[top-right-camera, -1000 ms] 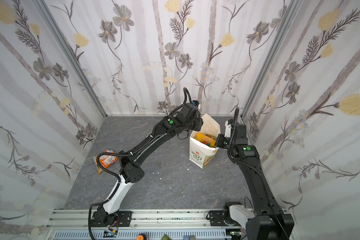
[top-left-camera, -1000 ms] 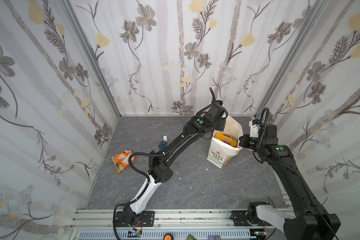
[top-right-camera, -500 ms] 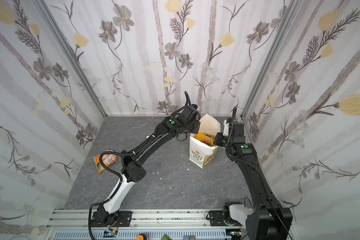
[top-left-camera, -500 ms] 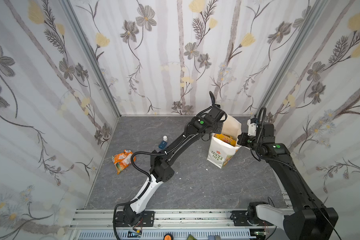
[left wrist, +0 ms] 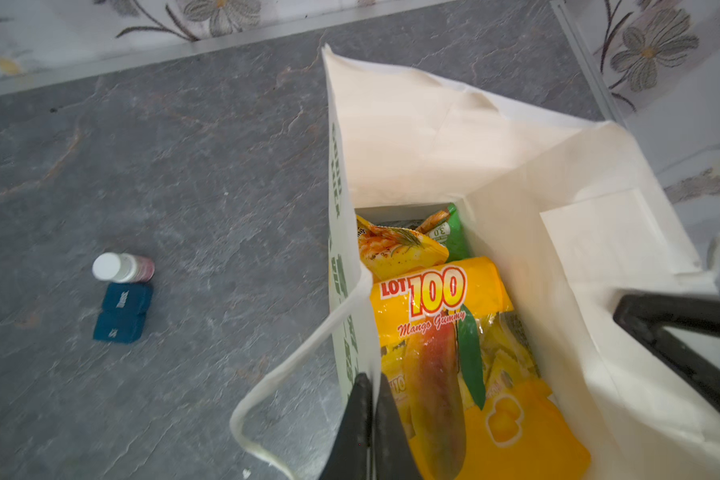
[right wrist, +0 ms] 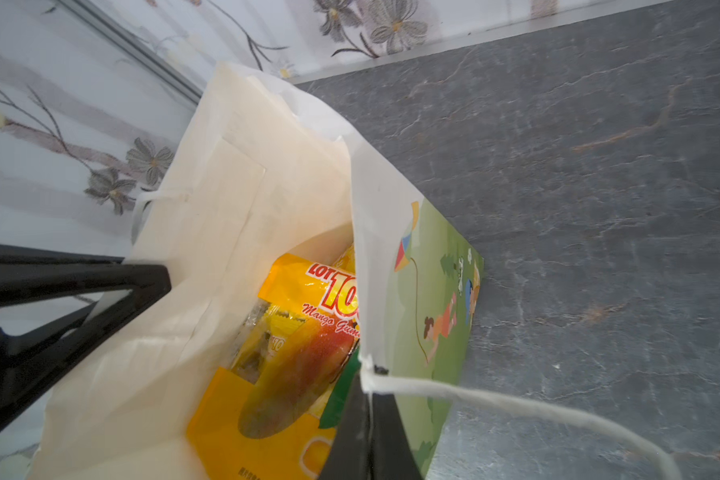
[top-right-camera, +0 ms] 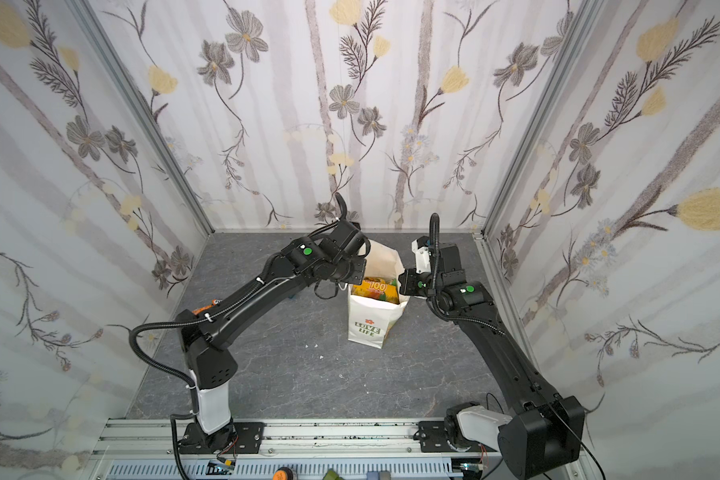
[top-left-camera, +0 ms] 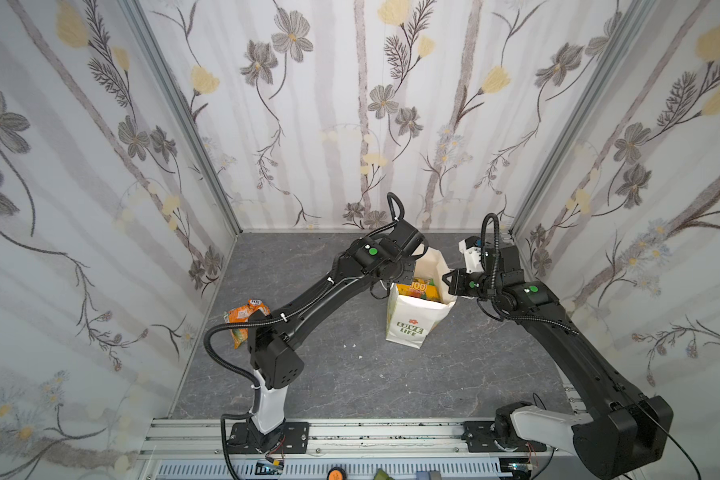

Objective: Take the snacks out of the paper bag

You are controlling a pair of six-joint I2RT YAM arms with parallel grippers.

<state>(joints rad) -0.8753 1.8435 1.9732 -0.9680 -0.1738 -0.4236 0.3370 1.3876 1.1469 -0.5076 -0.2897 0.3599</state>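
Note:
The white paper bag [top-left-camera: 408,328] [top-right-camera: 368,328] stands upright near the middle of the grey floor, its mouth spread open. My left gripper [left wrist: 373,380] is shut on the bag's left rim [left wrist: 350,291], beside a cord handle [left wrist: 292,365]. On the opposite rim [right wrist: 366,249] my right gripper [right wrist: 368,386] is shut too, just under the other handle [right wrist: 516,407]. Snacks lie inside: a large orange-yellow mango gummy packet [left wrist: 441,332] [right wrist: 300,353] [top-left-camera: 418,289] on top, with a yellow packet [left wrist: 395,249] and a green packet [left wrist: 454,232] behind it.
An orange-and-white packet [top-left-camera: 246,316] lies on the floor at the left, near the wall. A small bottle with a white cap [left wrist: 121,268] and two small dark teal packets [left wrist: 121,316] sit on the floor left of the bag. Papered walls close in behind and at both sides.
My left gripper has shut on the bag's left rim. The right gripper has kept its hold, and the bag's mouth now stands spread between the two.

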